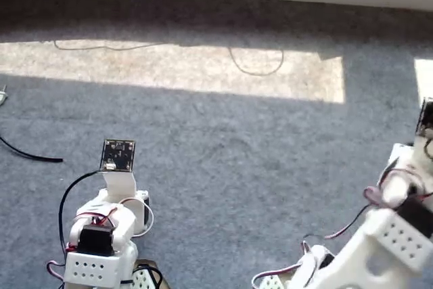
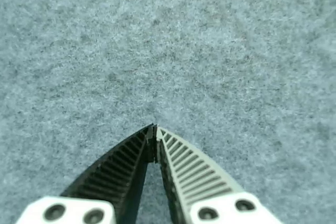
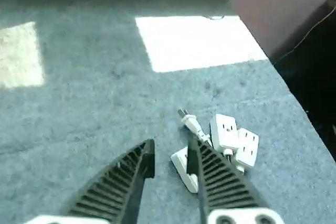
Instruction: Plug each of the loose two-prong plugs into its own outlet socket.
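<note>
left gripper [image 2: 154, 141]: pressed together, tips touching, nothing between them; bare grey felt [image 2: 173, 51] under it
right gripper [image 3: 170, 158]: spread, holds nothing; plug and outlets lie just past its tips
plug [image 3: 192, 124]: white, two-prong, flat on the felt, prongs pointing away from the outlets, body touching the pile
outlets [image 3: 224, 131]: three white blocks bunched together, touching each other; one partly behind a right finger [image 3: 212, 177]; pile near the felt's edge
left arm [image 1: 101, 235]: high view, 7 o'clock, wrist camera board facing up
right arm [image 1: 385, 235]: high view, 4 o'clock, at the frame edge
sun patch [image 1: 176, 65]: high view, 12 o'clock
thin wire [image 1: 257, 67]: looped on the sun patch, 12 o'clock
black cable [image 1: 30, 155]: 9 o'clock, well apart from the left arm
</note>
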You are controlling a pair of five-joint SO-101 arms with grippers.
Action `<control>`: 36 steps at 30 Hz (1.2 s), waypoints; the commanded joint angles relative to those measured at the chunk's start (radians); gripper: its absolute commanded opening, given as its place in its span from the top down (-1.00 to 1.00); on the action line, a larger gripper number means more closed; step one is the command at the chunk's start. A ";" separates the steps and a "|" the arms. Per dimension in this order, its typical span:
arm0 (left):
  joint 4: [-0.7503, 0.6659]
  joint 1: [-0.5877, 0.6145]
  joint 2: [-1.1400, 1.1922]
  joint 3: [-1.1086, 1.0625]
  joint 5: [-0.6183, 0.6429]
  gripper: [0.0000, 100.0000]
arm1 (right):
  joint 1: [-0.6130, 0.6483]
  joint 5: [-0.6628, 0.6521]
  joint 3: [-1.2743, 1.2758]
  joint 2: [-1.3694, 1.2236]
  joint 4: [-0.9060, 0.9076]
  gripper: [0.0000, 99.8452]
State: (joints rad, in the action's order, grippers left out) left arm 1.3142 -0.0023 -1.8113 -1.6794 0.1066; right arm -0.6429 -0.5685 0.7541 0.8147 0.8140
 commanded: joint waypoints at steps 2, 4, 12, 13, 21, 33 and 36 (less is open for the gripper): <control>0.005 -0.015 -0.007 -0.013 -0.005 0.99 | -0.079 -0.221 -0.728 -0.599 0.444 0.37; 0.005 -0.015 -0.007 -0.013 -0.005 0.99 | -0.102 -0.328 -0.978 -0.794 0.650 0.27; 0.005 -0.015 -0.007 -0.013 -0.005 0.99 | -0.234 -0.591 -1.669 -1.395 0.944 0.26; 0.005 -0.015 -0.007 -0.013 -0.005 0.99 | -0.242 -0.621 -1.695 -1.448 0.946 0.26; 0.005 -0.015 -0.007 -0.013 -0.005 0.99 | -0.251 -0.789 -1.730 -1.664 0.947 0.26; 0.005 -0.015 -0.007 -0.013 -0.005 0.99 | -0.171 -0.790 -1.546 -1.670 0.947 0.26; 0.005 -0.015 -0.007 -0.013 -0.005 0.99 | -0.142 -0.786 -1.483 -1.672 0.947 0.26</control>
State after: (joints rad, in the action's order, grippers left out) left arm 1.3142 -0.0023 -1.8113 -1.6794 0.1066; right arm -0.8332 -1.3495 -0.7664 -0.8777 1.7223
